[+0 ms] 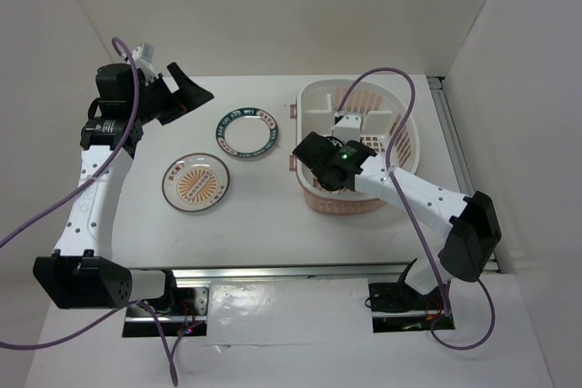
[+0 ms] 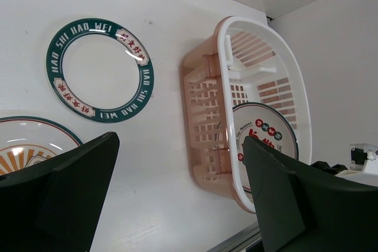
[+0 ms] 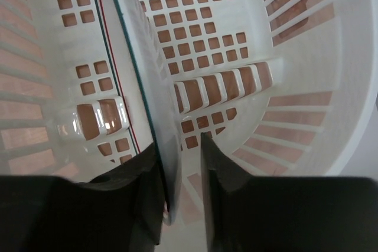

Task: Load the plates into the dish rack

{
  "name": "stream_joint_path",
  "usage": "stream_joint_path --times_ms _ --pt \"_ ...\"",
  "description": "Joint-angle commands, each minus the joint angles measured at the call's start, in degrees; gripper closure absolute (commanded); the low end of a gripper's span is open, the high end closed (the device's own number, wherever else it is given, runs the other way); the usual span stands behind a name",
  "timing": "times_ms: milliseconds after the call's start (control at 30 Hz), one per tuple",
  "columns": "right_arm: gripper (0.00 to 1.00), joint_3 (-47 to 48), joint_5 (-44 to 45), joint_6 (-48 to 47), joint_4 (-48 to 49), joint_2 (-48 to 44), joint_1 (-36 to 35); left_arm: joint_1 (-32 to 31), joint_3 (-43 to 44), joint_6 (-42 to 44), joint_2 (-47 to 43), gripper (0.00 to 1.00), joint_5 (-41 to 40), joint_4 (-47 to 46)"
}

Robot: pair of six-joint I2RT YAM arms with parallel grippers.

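Inside the dish rack [image 1: 405,134], toward its near-left end: the red-marked plate [image 2: 264,140], standing on edge over the peach-orange grid base, its thin rim running up between the rows of square holes in the right wrist view. Straddling that rim from above, the right gripper [image 3: 177,149], one dark finger on each side. Jaws parted only a little, with a sliver of daylight between the plate and one finger; the other finger close against the plate or touching it, hard to tell which. Grip released rather than clenched, so far as the close view shows.

Left of the dish rack, flat on the white table [image 1: 264,224]: the blue-green rimmed plate [image 1: 245,132], near the rack's left wall but clear of it, white centre up, lettering readable around the band. Farther left of the rack and closer to the arm bases: the orange sunburst plate [image 1: 195,181], also flat, apart from its neighbour.

Well to the left of the dish rack, beyond both loose plates and raised above the table: the left gripper [image 1: 189,97], jaws spread wide, nothing between them. Seen from its wrist camera: both black fingers framing the rack on the right and the two plates on the left.

Purple cables looping from both arms, one arching over the rack's far rim.
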State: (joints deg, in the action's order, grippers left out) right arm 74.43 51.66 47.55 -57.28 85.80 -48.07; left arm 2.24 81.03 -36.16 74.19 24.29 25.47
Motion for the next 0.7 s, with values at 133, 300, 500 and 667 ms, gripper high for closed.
stream_joint_path --times_ms 133,300,500,667 --pt "0.57 1.1 1.4 1.7 -0.3 1.8 -1.4 -0.1 2.5 1.4 0.6 0.0 -0.7 -0.6" --pt "0.44 2.8 1.4 4.9 -2.5 2.4 -3.2 -0.1 2.5 1.4 1.1 0.0 -0.7 -0.6" --pt "0.07 6.3 2.6 7.4 -7.1 0.6 -4.8 -0.1 2.5 1.4 1.7 0.0 -0.7 -0.6" --pt "0.0 10.8 4.8 9.6 -12.8 -0.5 -7.0 -0.1 1.2 1.4 3.8 0.0 -1.2 -1.1"
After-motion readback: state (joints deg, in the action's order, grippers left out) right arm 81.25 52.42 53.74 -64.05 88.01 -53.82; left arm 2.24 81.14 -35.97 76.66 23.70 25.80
